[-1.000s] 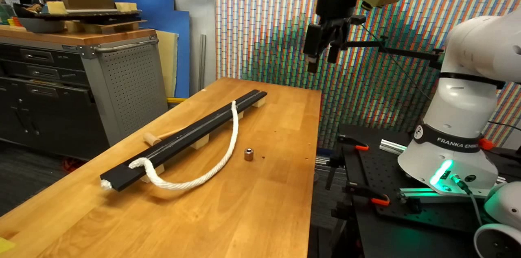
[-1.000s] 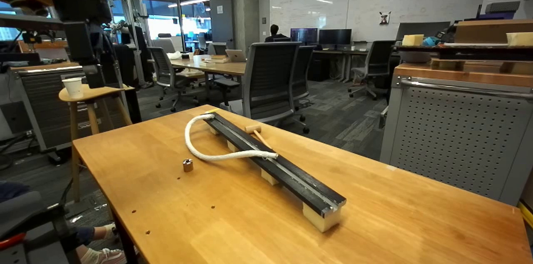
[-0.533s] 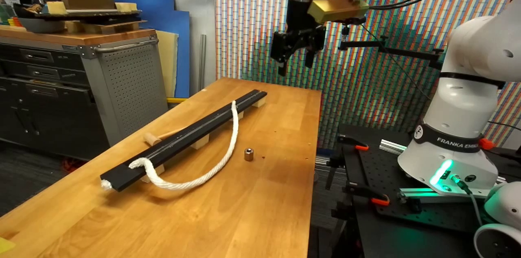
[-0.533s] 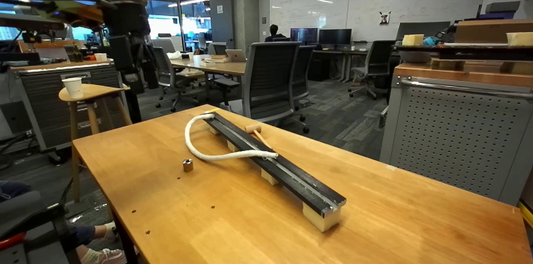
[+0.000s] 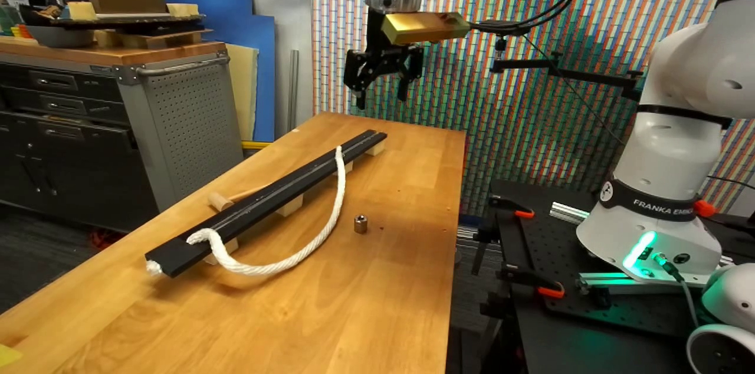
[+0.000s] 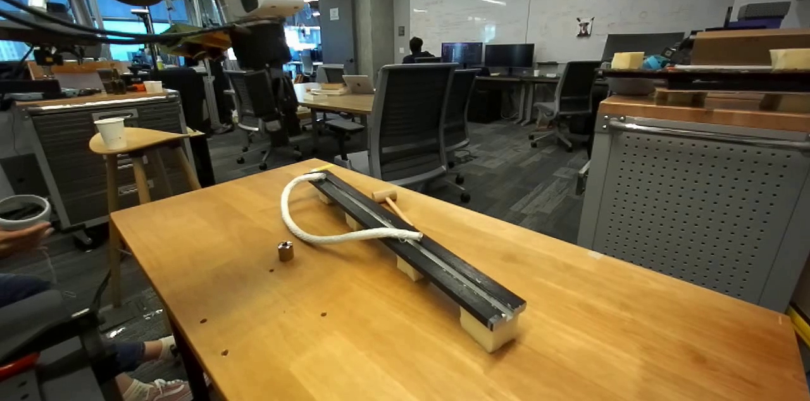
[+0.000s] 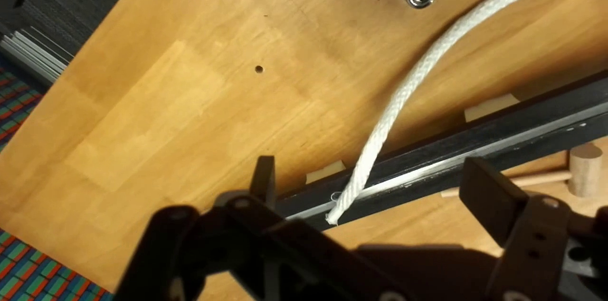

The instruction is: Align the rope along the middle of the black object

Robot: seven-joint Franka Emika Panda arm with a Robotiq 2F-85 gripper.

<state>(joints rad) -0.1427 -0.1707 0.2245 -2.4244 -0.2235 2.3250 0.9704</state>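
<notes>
The white rope (image 5: 259, 269) bows out from the black bar (image 5: 277, 192) onto the wooden table. Both also show in the other exterior view, the rope (image 6: 335, 239) crossing the bar (image 6: 455, 274) near its middle. A frayed white tip shows at one bar end. In the wrist view the rope's free end (image 7: 403, 89) lies slantwise across the grooved bar (image 7: 437, 151). My gripper (image 5: 382, 101) hangs well above the table near the bar, open and empty. In the wrist view the rope's free end shows between the fingers (image 7: 368, 173), below them and apart.
A small metal socket (image 5: 360, 224) stands on the table (image 5: 365, 315) beside the rope's bow. A wooden mallet (image 6: 384, 197) lies along the bar's other side. Pale blocks (image 6: 488, 331) hold the bar up. A hand (image 6: 25, 236) with a round grey thing shows at the edge.
The arm has swung sideways over the table toward the bar, and the gripper has turned. The rope and the bar have not moved. A hand has come into an exterior view.
</notes>
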